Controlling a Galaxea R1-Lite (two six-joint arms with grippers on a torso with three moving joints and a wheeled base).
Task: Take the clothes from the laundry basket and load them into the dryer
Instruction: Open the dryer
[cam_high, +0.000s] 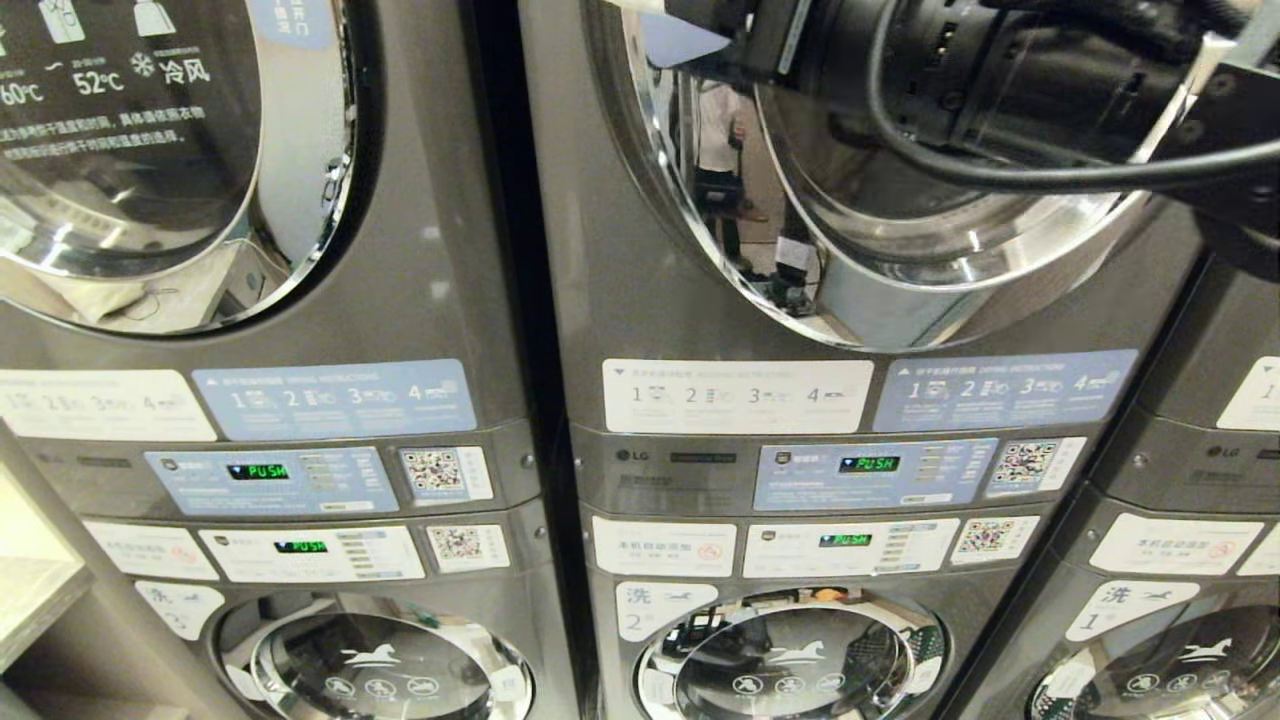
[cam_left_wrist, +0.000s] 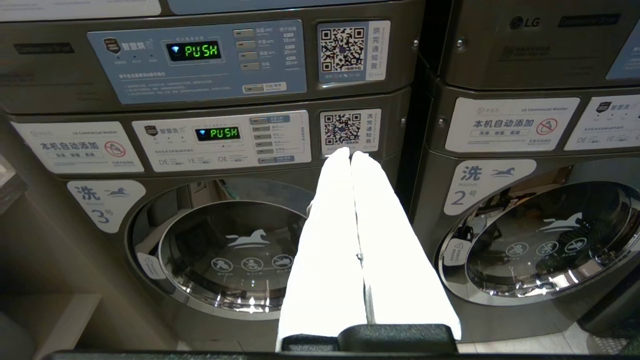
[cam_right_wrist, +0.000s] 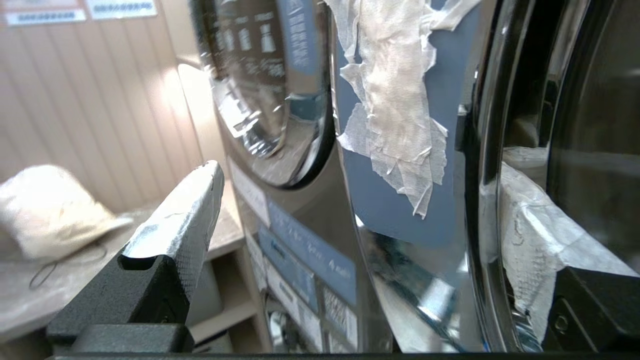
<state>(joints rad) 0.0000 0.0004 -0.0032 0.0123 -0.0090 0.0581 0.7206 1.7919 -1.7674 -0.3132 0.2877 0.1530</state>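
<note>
Up at the dryer door (cam_high: 880, 250), no clothes or basket in sight.

Nothing shows of the laundry itself, so loading looks barely begun, or between trips; I can't tell whether the drum holds anything. The right gripper (cam_right_wrist: 350, 240) stands wide and empty, its fingers (cam_right_wrist: 185, 225) straddling the chrome door rim, perhaps going for the door, though the blur makes that a guess. The left gripper (cam_left_wrist: 352, 165) hangs low before the washers (cam_left_wrist: 225, 250), fingers pressed together, holding nothing. A pale bag (cam_right_wrist: 50, 210) lies on a side shelf.
</note>
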